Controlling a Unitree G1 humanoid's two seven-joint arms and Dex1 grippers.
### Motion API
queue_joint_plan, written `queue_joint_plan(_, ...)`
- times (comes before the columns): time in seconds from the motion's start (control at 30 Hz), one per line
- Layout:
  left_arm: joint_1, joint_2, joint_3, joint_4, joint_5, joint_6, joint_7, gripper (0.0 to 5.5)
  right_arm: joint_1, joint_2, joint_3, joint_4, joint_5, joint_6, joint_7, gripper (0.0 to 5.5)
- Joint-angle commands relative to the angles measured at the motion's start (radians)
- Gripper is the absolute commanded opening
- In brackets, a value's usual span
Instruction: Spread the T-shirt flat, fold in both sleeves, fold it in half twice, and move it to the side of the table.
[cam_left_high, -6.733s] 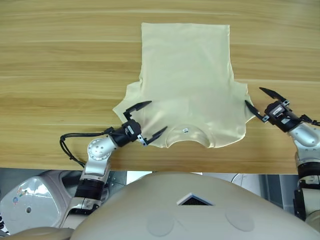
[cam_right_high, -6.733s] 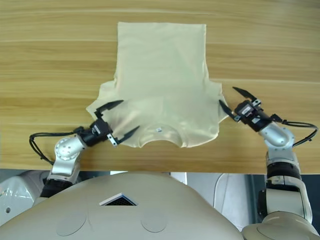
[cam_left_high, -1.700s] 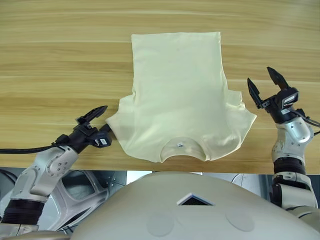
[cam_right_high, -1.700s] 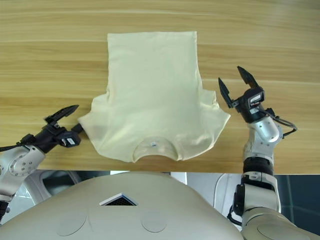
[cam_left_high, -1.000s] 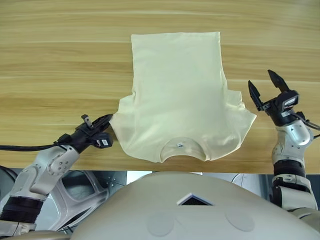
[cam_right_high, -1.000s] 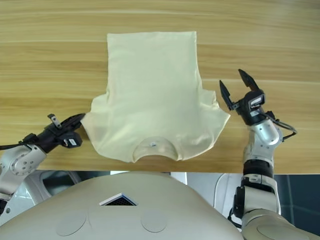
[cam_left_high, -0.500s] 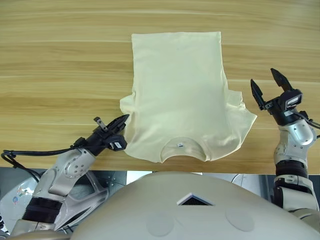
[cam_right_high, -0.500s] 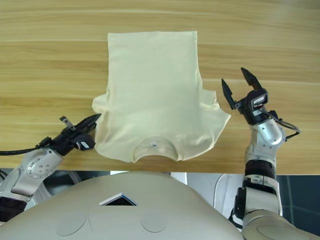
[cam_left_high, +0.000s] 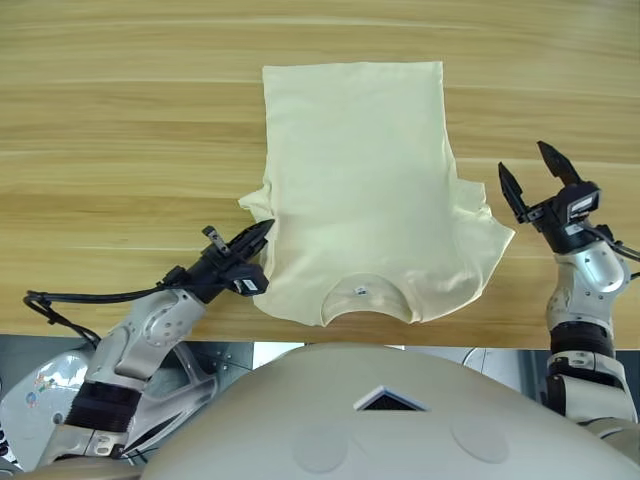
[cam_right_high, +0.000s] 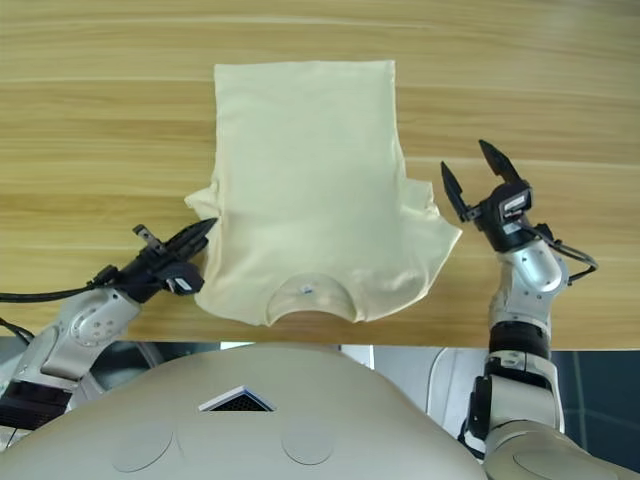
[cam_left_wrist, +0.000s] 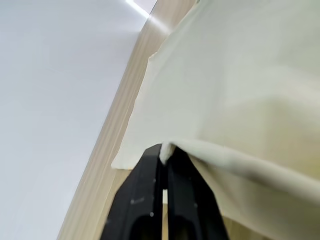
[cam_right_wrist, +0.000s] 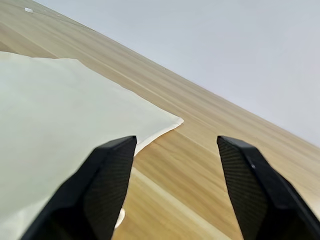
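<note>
A pale yellow T-shirt (cam_left_high: 360, 160) lies on the wooden table (cam_left_high: 120, 120), hem at the far side and collar (cam_left_high: 362, 291) by the near edge. My left gripper (cam_left_high: 260, 233) is shut on the edge of the left sleeve (cam_left_wrist: 165, 150), which is drawn in against the shirt's left side. The cloth hangs as a fold from the black fingers (cam_left_wrist: 150, 195). My right gripper (cam_left_high: 530, 180) stands open just right of the right sleeve (cam_left_high: 488, 232), which lies spread on the table. Nothing is between its fingers (cam_right_wrist: 112, 185), and the sleeve's edge (cam_right_wrist: 165, 125) lies below them.
Bare wood stretches to the left, right and far side of the shirt. The table's near edge (cam_left_high: 300, 335) runs just under the collar. A black cable (cam_left_high: 90, 297) trails from my left wrist along that edge.
My left gripper has moved right, carrying the left sleeve in toward the shirt's body, so the sleeve sticks out less. The right gripper has risen and stays open.
</note>
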Motion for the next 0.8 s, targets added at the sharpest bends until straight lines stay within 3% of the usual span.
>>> queue_joint_plan(0.03, -0.002, 0.001, -0.048, 0.024, 0.018, -0.015, -0.033, 0.02, -0.002, -0.002, 0.005, 0.006, -0.012, -0.006, -0.003, 2.97)
queue_joint_plan(0.3, -0.027, 0.003, -0.102, 0.101, 0.040, -0.001, -0.061, 0.02, -0.010, 0.002, 0.010, 0.023, -0.022, -0.014, -0.006, 2.97)
queue_joint_plan(0.73, -0.052, -0.029, -0.208, 0.159, -0.013, -0.020, -0.102, 2.70, -0.013, 0.006, 0.017, 0.026, -0.022, -0.020, -0.006, 2.97)
queue_joint_plan(0.8, -0.049, -0.048, -0.175, 0.123, -0.057, -0.053, -0.055, 2.96, -0.014, 0.007, 0.018, 0.030, -0.022, -0.022, -0.006, 2.97)
